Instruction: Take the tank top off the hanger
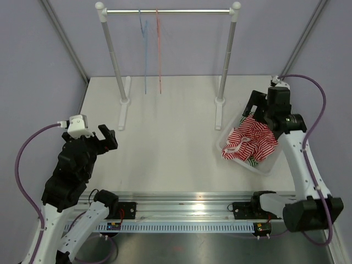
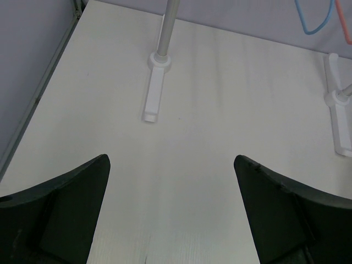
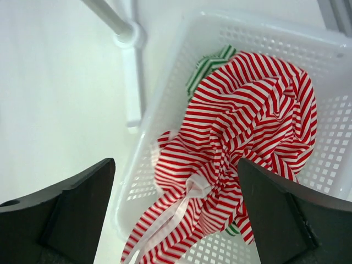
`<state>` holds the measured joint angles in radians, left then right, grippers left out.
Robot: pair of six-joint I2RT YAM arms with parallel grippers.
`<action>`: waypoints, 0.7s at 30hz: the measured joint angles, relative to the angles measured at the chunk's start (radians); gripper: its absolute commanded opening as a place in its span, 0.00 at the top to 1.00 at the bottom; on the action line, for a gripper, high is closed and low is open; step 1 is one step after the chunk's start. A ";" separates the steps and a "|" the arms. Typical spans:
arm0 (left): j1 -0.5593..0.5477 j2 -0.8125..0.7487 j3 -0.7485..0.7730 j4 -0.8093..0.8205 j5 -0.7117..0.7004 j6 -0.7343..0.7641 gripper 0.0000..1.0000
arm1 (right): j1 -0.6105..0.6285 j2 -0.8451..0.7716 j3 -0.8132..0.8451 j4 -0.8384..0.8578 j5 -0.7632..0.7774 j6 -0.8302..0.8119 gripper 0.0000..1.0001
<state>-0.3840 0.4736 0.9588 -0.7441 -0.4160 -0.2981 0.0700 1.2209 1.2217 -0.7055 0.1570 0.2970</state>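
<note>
The red-and-white striped tank top (image 1: pixel 252 138) lies crumpled in the white basket (image 1: pixel 221 144) at the right of the table, one strap trailing over the near rim. Seen from the right wrist, the tank top (image 3: pixel 247 121) fills the basket (image 3: pixel 159 93). My right gripper (image 1: pixel 263 113) hovers just above it, open, and nothing sits between its fingers (image 3: pixel 176 162). A blue hanger (image 1: pixel 144 49) and a red hanger (image 1: pixel 159 49) hang bare on the rail. My left gripper (image 1: pixel 105 140) stands open over bare table at the left (image 2: pixel 171 159).
The clothes rack (image 1: pixel 168 11) stands at the back on two white feet (image 2: pixel 154 93) (image 3: pixel 132 66). A green-striped garment (image 3: pixel 208 65) lies under the tank top in the basket. Grey walls close in the table's sides.
</note>
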 measured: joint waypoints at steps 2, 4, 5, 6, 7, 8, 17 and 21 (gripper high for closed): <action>0.000 0.027 0.019 -0.027 -0.023 0.004 0.01 | 0.000 -0.106 0.002 -0.003 -0.037 -0.020 0.01; 0.000 0.060 0.048 -0.059 -0.053 0.006 0.01 | 0.000 -0.193 0.010 -0.021 -0.054 -0.034 0.00; 0.000 0.077 0.067 -0.080 -0.067 0.006 0.01 | 0.001 -0.225 0.015 -0.034 -0.059 -0.040 0.00; 0.000 0.091 0.084 -0.097 -0.077 0.006 0.01 | 0.003 -0.256 0.020 -0.048 -0.070 -0.045 0.01; 0.000 0.105 0.104 -0.114 -0.088 0.006 0.01 | 0.004 -0.280 0.025 -0.064 -0.076 -0.050 0.00; 0.000 0.117 0.125 -0.135 -0.096 0.006 0.01 | 0.005 -0.299 0.031 -0.083 -0.086 -0.057 0.01; 0.000 0.139 0.213 -0.214 -0.108 0.015 0.01 | 0.031 -0.402 0.055 -0.262 -0.098 -0.100 0.01; 0.000 0.105 0.204 -0.225 -0.087 0.022 0.01 | 0.033 -0.454 0.050 -0.317 -0.039 -0.110 0.00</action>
<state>-0.3840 0.5781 1.1629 -0.9695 -0.5030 -0.2764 0.1028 0.7666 1.2720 -1.0225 0.1181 0.1871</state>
